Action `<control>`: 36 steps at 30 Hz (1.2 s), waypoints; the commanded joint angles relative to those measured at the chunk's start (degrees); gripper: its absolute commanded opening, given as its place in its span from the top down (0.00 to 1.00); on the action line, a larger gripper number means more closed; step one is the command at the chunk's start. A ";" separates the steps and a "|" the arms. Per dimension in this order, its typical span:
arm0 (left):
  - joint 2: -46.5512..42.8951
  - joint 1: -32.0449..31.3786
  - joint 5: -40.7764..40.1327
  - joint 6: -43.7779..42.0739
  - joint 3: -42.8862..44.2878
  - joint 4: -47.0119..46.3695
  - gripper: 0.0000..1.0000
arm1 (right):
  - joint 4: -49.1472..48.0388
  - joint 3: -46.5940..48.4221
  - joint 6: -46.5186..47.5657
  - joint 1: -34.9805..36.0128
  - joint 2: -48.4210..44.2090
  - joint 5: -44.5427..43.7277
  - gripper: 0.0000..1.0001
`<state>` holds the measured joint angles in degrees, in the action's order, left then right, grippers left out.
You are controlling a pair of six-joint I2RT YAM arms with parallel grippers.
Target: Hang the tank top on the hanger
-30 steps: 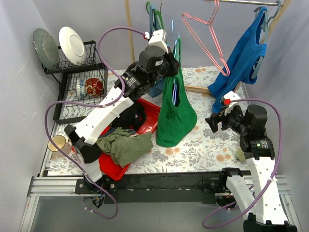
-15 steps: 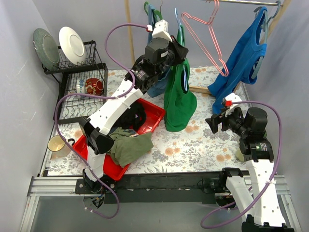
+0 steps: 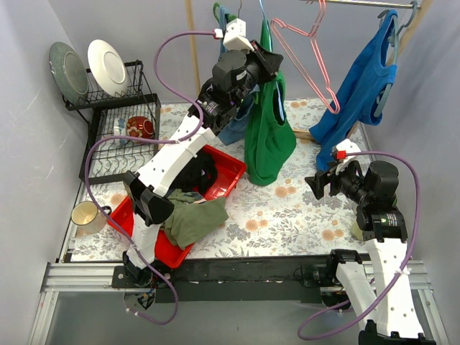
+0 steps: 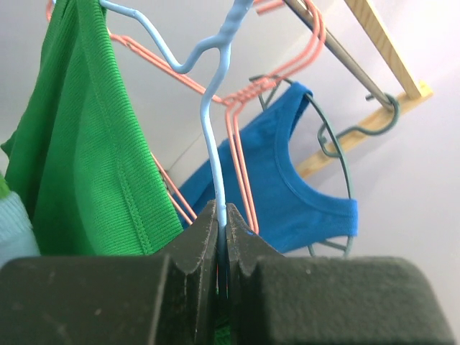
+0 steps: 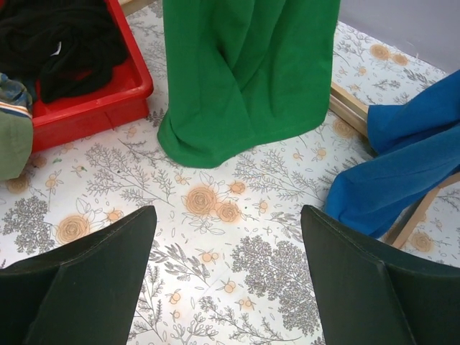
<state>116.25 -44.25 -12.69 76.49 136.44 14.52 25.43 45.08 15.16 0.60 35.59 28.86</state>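
Tank top (image 3: 267,147), upper centre: soft, light, hangs limp off hanger (image 4: 213,154). Left gripper (image 4: 221,224) pinches its stiff wire side arm, likely surest hold. Right gripper (image 5: 226,215) spread, empty.

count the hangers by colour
light-blue hanger: 1
pink hangers: 2
teal hangers: 2
total: 5
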 commanded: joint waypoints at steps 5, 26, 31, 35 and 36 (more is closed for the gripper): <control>3.28 3.38 3.19 1.03 5.06 -9.77 1.00 | -2.58 -0.52 -0.83 -1.74 -0.44 1.72 0.10; 4.25 5.84 8.91 1.21 4.18 -16.98 1.00 | -3.37 -2.28 -1.18 -2.97 -0.61 3.13 0.11; 4.78 6.02 9.44 1.56 4.53 -18.30 1.00 | -3.37 -2.45 -1.18 -3.24 -0.79 3.31 0.11; 5.66 6.72 9.17 2.17 5.50 -18.39 1.00 | -3.46 -2.45 -1.27 -3.41 -0.61 3.66 0.11; 5.66 7.33 9.17 2.43 5.50 -18.48 1.00 | -3.37 -2.45 -1.18 -3.50 -0.70 3.66 0.11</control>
<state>123.48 -38.54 -3.88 78.54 138.87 0.80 24.91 43.16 14.85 -2.35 35.22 31.48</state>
